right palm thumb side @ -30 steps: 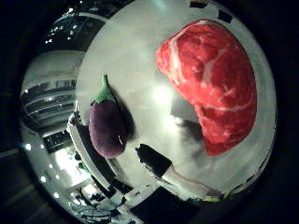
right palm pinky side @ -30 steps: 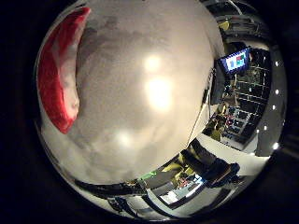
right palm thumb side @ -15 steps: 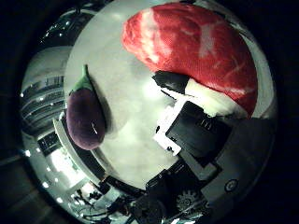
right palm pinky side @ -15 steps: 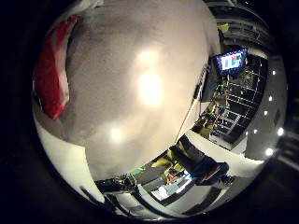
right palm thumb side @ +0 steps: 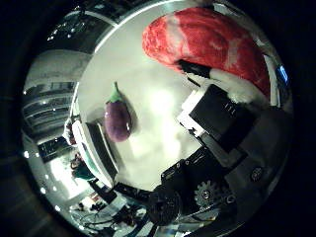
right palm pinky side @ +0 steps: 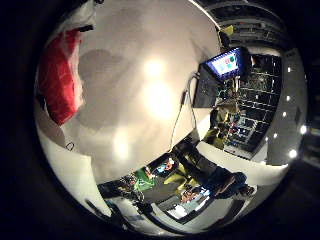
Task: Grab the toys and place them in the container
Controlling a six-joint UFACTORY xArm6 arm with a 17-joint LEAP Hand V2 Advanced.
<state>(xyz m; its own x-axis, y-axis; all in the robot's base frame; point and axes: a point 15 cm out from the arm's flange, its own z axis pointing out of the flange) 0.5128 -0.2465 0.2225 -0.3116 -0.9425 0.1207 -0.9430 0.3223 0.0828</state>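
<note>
A red marbled steak toy (right palm thumb side: 202, 44) lies close against my palm in the right thumb side palm view. My right hand (right palm thumb side: 222, 118) reaches in with curled black and white fingers, and a black fingertip (right palm thumb side: 234, 85) presses on the steak's edge. The steak's red edge also shows in the right little finger side palm view (right palm pinky side: 60, 75), casting a shadow on the white table (right palm pinky side: 150, 110). A purple eggplant toy (right palm thumb side: 118, 117) with a green stem lies on the table below, away from the hand.
The white table's edge (right palm thumb side: 99, 163) runs near the eggplant. A lit monitor (right palm pinky side: 225, 63) and shelving stand beyond the table's far edge.
My fingers have curled into view and closed on the steak. The eggplant and table now look smaller and farther, while the steak stays close to the palm.
</note>
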